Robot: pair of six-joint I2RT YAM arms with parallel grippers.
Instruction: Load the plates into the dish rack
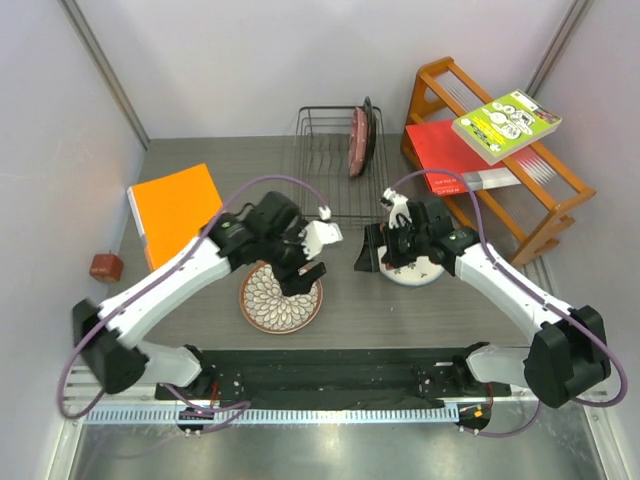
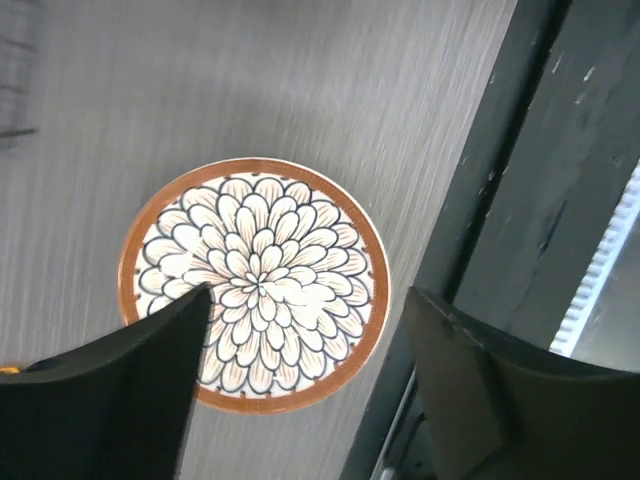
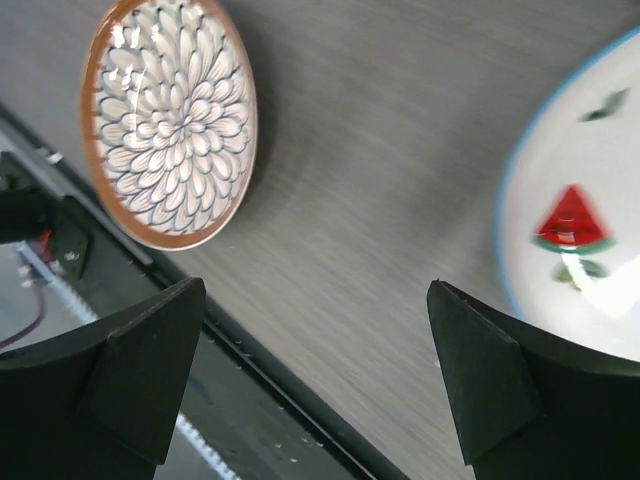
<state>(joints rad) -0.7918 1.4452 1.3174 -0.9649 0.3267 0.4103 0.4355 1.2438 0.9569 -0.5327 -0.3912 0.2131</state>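
Left gripper (image 2: pixel 310 295) is seen with its jaws spread and nothing between them. It is poised above the brown-rimmed petal plate (image 2: pixel 255 270), which lies flat on the bench (image 1: pixel 400 315) close to the near edge, left of centre. Right gripper (image 3: pixel 315 288) is likewise held wide apart and empty. It is placed at the left side of the white fruit plate (image 3: pixel 580 230), which lies flat on the bench to the right of the brown-rimmed petal plate and apart from it.

Farther out, at the far middle of the bench, the dish rack (image 1: pixel 325 175) is found. Two plates are stood on edge at its right end: the pink plate (image 1: pixel 357 140) and, just beside it on the right, the dark-rimmed plate (image 1: pixel 370 120).

The task is therefore judged to be about half done. Two of the four plates are loaded, and two are left on the bench, neither of them gripped. Slots to the left of the loaded pair appear free. For each remaining plate, a grasp at the rim, a lift, a tilt to upright and a setting down between the prongs are judged to be needed.
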